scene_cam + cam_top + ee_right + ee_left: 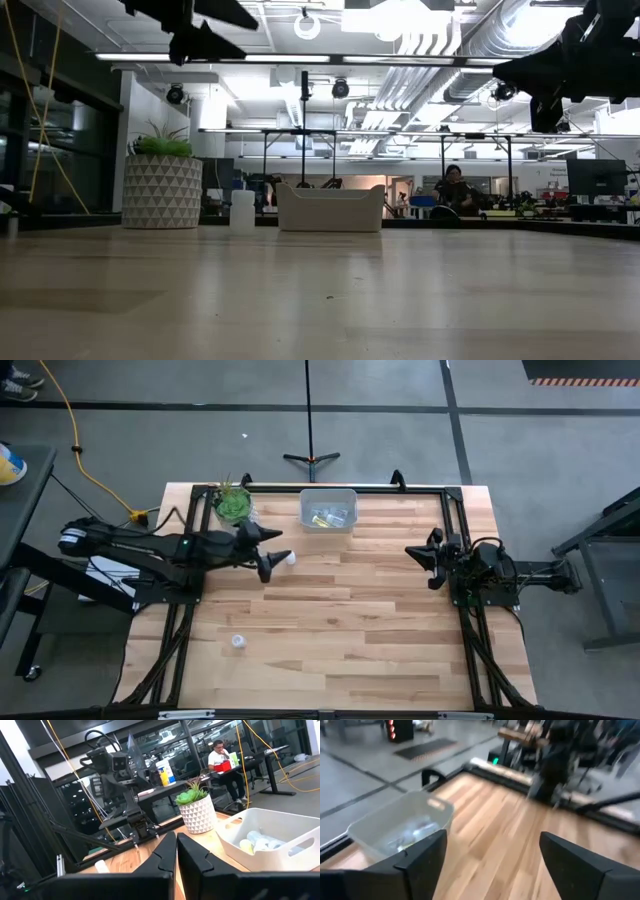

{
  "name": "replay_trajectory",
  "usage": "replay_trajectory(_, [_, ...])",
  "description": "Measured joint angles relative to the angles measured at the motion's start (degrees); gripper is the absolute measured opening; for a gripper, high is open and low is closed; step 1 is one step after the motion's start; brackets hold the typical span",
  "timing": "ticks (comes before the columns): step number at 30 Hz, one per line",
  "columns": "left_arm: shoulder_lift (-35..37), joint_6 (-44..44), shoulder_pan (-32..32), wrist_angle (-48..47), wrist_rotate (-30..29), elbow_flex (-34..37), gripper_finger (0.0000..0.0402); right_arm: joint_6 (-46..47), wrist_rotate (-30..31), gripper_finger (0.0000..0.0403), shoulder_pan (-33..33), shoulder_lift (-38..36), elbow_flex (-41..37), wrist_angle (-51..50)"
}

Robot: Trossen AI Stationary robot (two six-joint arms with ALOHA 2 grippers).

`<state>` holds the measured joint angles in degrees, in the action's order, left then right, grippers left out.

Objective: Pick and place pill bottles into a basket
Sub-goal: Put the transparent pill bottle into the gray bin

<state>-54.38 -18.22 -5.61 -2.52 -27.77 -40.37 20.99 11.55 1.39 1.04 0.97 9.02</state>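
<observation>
The pale basket (328, 508) stands at the table's far edge and holds several small bottles (260, 841); it also shows in the left wrist view (400, 827). One white bottle (289, 558) stands upright on the table (242, 211), left of the basket. Another white bottle (238, 643) sits near the front left. My left gripper (274, 553) is open and empty (492, 865), raised high above the table (200, 30) beside the first bottle. My right gripper (425, 555) is shut and empty (176, 852), raised at the right.
A white patterned pot with a green plant (232, 505) stands at the far left, next to the basket. Black frame rails (455, 520) run along the table's sides. Bare wood (350, 620) fills the middle and front. A person (452, 188) sits in the room beyond.
</observation>
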Motion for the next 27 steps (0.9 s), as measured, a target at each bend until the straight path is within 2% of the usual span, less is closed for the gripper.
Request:
replay_trajectory(6, [-3.2,-0.5,0.0,-2.4,-5.3,-0.9,0.0363,0.0,0.0,0.0003,0.0,0.0,0.0,-0.7])
replay_trajectory(9, [-3.3,-4.8,0.0,-3.3,-7.1,-0.9,0.0357,0.0,0.0,0.0003,0.0,0.0,0.0,-1.0])
replay_trajectory(20, [-4.5,-6.0,0.0,-13.5,-7.9,-0.9,0.0336,-0.4,-0.1,0.0002,0.0,0.0,0.0,-3.9])
replay_trajectory(27, [-12.0,-2.7,0.0,-13.8,-7.9,1.0,0.0335,-0.3,-0.1,0.0006,0.0,0.0,0.0,-4.5])
